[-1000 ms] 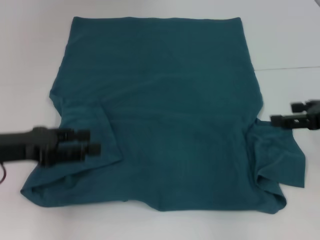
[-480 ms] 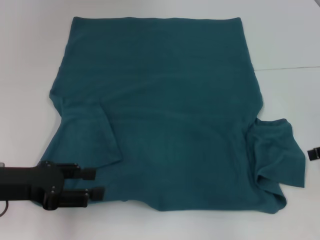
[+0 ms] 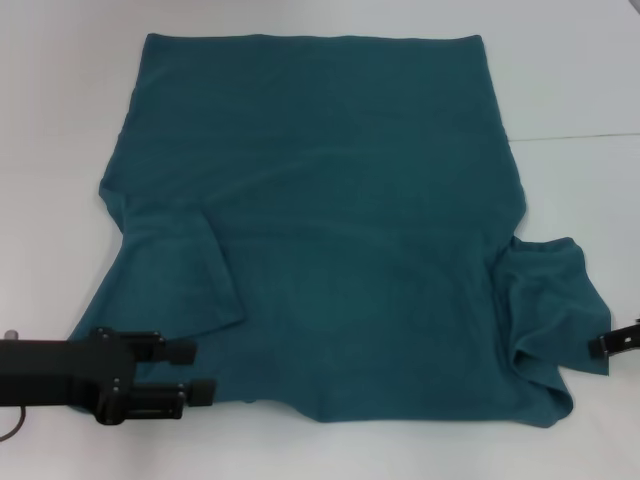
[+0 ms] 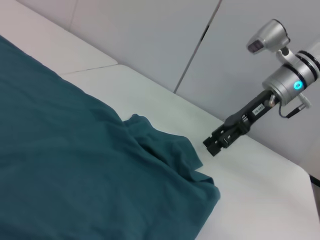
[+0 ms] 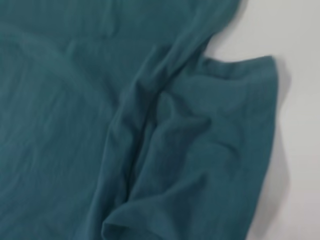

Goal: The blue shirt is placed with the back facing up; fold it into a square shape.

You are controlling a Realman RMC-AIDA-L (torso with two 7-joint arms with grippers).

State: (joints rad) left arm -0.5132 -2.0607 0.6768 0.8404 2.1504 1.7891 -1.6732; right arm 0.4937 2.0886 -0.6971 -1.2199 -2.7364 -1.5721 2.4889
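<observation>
A: Where is the blue shirt point(image 3: 320, 220) now?

B: It lies flat on the white surface point(image 3: 580, 80), and its straight hem is at the far side. The left sleeve is folded in over the body. The right sleeve point(image 3: 555, 300) is not: it spreads out to the right in loose wrinkles.

A: So which step is in hand?

B: I think it is the right sleeve. To do it well, the right end effector point(image 3: 612, 342) should take the outer edge of this sleeve, lift only a little, and bring it left over the body, so that the right side becomes a straight line like the left side. If it takes too much cloth, the layer under it can come along.

A: And the end effectors?

B: The left end effector point(image 3: 188, 371) is at the near left corner, at the near edge of the cloth. Its two fingers are apart and they hold nothing. The right one is just at the outer edge of the sleeve. I cannot tell how it stands or if it touches the cloth.
</observation>
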